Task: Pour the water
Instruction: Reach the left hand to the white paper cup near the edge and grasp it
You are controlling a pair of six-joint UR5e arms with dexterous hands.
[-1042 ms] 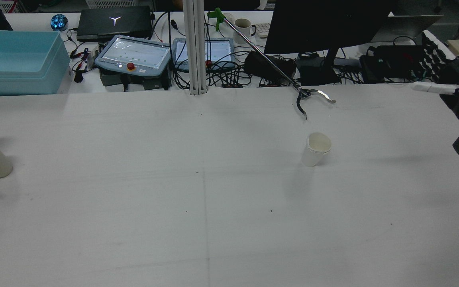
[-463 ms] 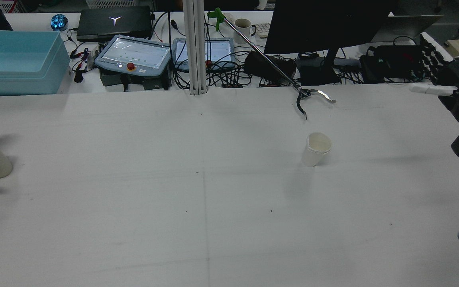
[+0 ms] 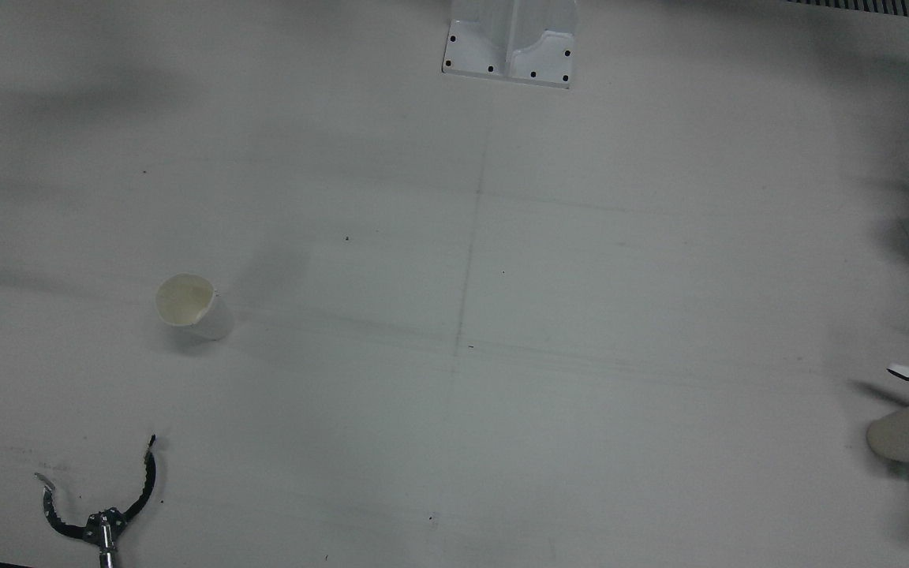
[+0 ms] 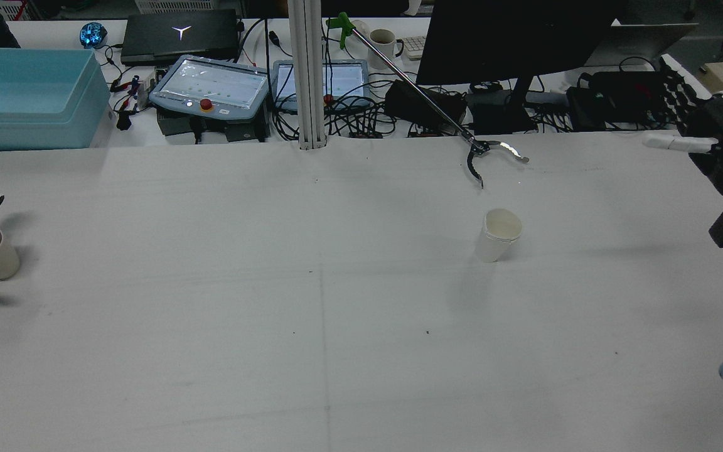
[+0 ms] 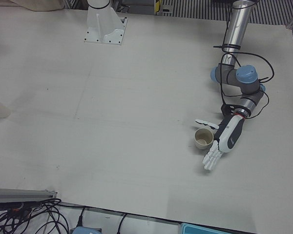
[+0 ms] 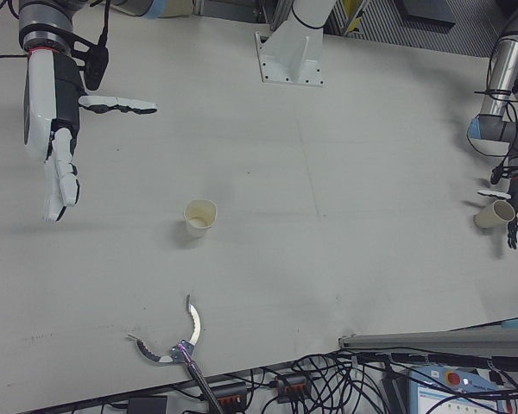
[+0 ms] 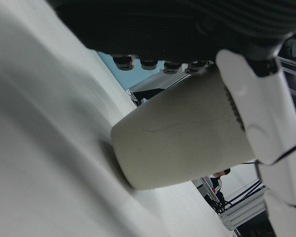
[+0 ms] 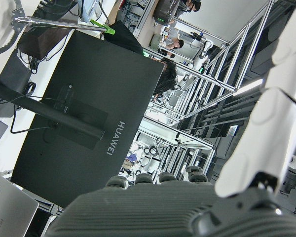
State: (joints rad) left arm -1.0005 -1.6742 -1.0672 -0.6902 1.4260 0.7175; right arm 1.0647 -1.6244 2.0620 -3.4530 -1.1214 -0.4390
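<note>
Two cups are on my tabletop. The tan cup stands upright far out on the left side, well apart from the white cup. My left robot hand is right beside the tan cup, fingers spread on one side and thumb on the other, so the cup sits between them. In the left hand view the palm looks very near the cup wall, but I cannot tell whether it touches; the robot hand is not clamped. My right robot hand hangs above the tabletop, well apart from the white cup, fingers apart and empty. A grabber tool lies near the white cup, on the operators' side
</note>
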